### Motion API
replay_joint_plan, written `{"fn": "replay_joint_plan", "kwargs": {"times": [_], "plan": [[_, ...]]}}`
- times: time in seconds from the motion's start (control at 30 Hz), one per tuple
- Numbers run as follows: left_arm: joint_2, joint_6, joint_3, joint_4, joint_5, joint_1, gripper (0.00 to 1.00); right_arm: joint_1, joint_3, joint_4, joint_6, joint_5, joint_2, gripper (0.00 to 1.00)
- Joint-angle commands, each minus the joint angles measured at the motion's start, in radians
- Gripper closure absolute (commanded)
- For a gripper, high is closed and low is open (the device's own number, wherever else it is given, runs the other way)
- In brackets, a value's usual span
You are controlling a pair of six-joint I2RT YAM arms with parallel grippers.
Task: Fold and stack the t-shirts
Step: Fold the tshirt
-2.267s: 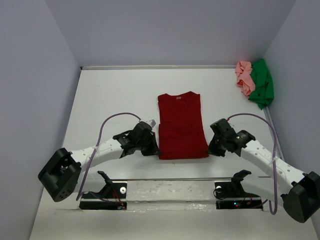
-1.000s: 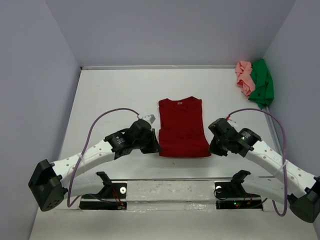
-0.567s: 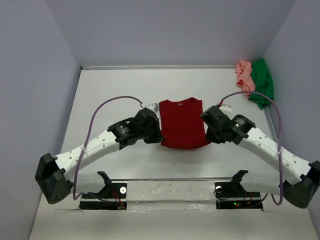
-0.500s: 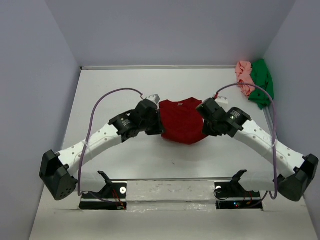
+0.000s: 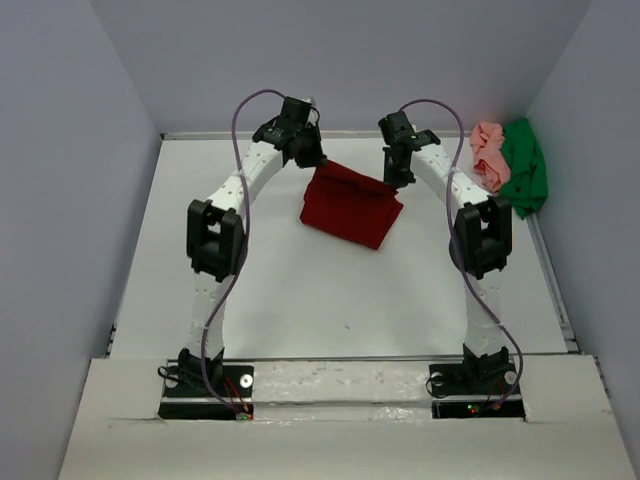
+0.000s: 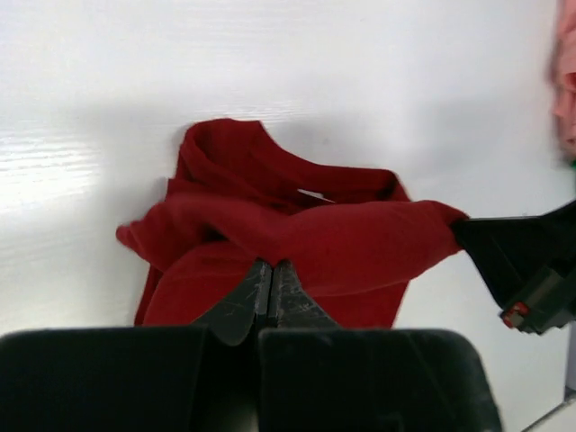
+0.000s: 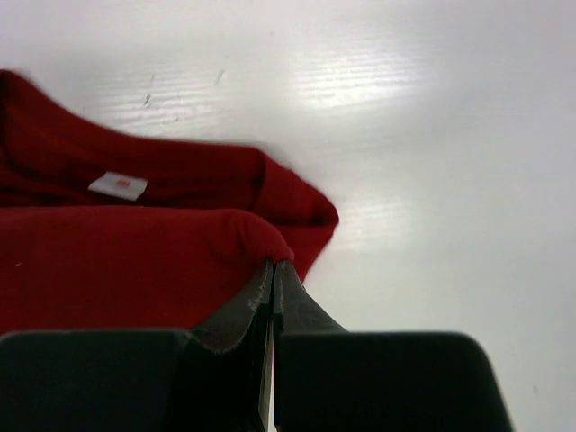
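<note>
The dark red t-shirt (image 5: 348, 204) lies partly on the far middle of the table, one edge held up by both arms. My left gripper (image 5: 316, 163) is shut on its left top corner, and my right gripper (image 5: 397, 182) is shut on its right top corner. In the left wrist view the red t-shirt (image 6: 342, 243) droops from my left gripper (image 6: 273, 265) toward the table. In the right wrist view the red t-shirt (image 7: 135, 261) folds over my right gripper (image 7: 273, 265), its white label showing. The pale pink t-shirt (image 5: 489, 153) and bright green t-shirt (image 5: 524, 165) lie crumpled at the far right corner.
Both arms stretch high toward the back wall (image 5: 340, 60). The white table (image 5: 240, 280) has side walls close on the left and right. The right arm's black gripper body (image 6: 526, 265) shows at the right of the left wrist view.
Both grippers have lifted the red t-shirt's near edge off the table and carried it far toward the back wall, so the shirt now is doubled over. The pink and green shirts have not moved.
</note>
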Motion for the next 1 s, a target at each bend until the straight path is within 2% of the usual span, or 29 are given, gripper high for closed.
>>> {"fn": "replay_joint_plan", "kwargs": {"times": [0.0, 0.13, 0.27, 0.8, 0.83, 0.87, 0.9, 0.97], "plan": [[0.203, 0.077, 0.219, -0.13, 0.135, 0.033, 1.0, -0.026, 0.177, -0.063, -0.063, -0.027, 0.132, 1.0], [0.361, 0.106, 0.323, -0.043, 0.261, 0.048, 1.0, -0.026, 0.122, -0.034, -0.031, -0.043, 0.116, 1.0], [0.41, 0.123, 0.327, 0.054, 0.367, 0.05, 1.0, -0.026, 0.015, 0.038, -0.018, -0.037, 0.065, 1.0], [0.372, 0.187, 0.239, 0.14, 0.373, 0.022, 0.99, -0.026, -0.048, 0.041, 0.011, 0.108, 0.097, 1.0], [0.369, 0.197, 0.239, 0.137, 0.358, 0.021, 0.95, -0.026, -0.051, 0.041, 0.011, 0.124, 0.1, 0.99], [0.354, 0.204, 0.236, 0.133, 0.337, 0.011, 0.89, -0.026, -0.056, 0.041, 0.008, 0.133, 0.102, 0.92], [0.341, 0.212, 0.216, 0.133, 0.271, 0.005, 0.72, -0.026, -0.056, 0.038, 0.005, 0.141, 0.103, 0.9], [0.297, 0.23, 0.193, 0.137, 0.222, -0.005, 0.61, -0.026, -0.059, 0.039, 0.003, 0.161, 0.1, 0.79]]}}
